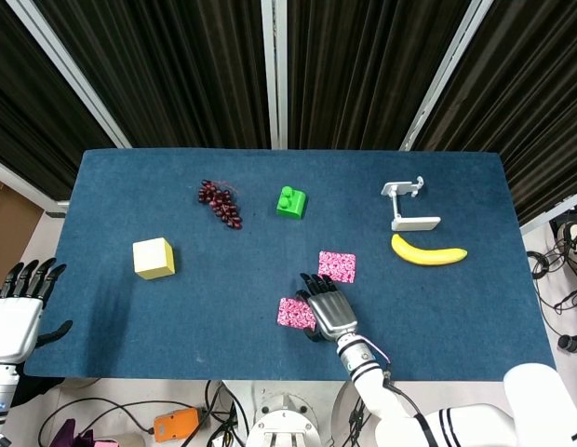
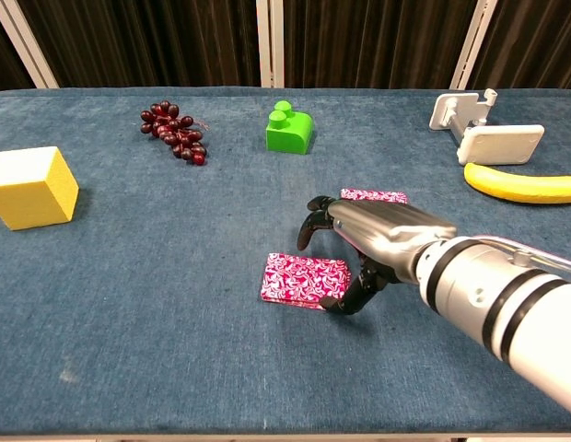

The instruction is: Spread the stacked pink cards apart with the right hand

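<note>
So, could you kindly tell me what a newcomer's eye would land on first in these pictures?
Probably the right hand, poised with curled fingers at the right edge of the near pink cards at the table's front middle. A second pink pile lies just behind it. The yellow cube at the left and the banana at the right stand out brightly against the blue cloth.

No readable text, labels or numbers anywhere; pink cards [image 2: 305, 280] show floral pattern only, apparently.
</note>
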You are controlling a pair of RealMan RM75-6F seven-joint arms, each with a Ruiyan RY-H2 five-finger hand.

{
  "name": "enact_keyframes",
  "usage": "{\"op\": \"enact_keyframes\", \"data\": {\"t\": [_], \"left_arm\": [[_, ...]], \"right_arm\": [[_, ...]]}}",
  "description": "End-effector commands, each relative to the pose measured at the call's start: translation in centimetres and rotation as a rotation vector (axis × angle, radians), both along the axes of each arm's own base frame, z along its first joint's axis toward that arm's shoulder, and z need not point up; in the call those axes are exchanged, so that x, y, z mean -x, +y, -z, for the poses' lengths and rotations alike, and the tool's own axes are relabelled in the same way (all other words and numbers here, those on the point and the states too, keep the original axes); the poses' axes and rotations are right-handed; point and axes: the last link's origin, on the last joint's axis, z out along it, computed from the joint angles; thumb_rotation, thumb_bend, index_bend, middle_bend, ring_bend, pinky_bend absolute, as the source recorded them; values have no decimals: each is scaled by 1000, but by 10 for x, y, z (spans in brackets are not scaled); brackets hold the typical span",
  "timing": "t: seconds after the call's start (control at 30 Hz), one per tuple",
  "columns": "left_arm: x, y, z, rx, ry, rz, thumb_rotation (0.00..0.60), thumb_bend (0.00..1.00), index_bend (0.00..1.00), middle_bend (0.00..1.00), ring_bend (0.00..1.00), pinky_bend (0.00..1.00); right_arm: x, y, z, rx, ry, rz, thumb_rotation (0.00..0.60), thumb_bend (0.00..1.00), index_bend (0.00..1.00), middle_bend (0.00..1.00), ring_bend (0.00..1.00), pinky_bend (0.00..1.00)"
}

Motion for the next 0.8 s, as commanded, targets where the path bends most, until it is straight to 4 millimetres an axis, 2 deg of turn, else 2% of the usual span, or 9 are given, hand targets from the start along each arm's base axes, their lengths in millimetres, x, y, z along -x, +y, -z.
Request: {"op": "enact_keyframes", "data": {"t": [0.03, 0.8], "left_arm": [[0, 0, 0, 1, -2, 1, 600, 102, 111, 62, 0, 0], [3, 1, 0, 3, -1, 3, 600, 102, 111, 62, 0, 0]], "right_arm": [[-1, -1, 4, 1, 4, 10, 600, 443, 338, 56, 0, 0], [-5, -1, 10, -15, -2, 38, 600, 442, 320, 56, 0, 0]]}}
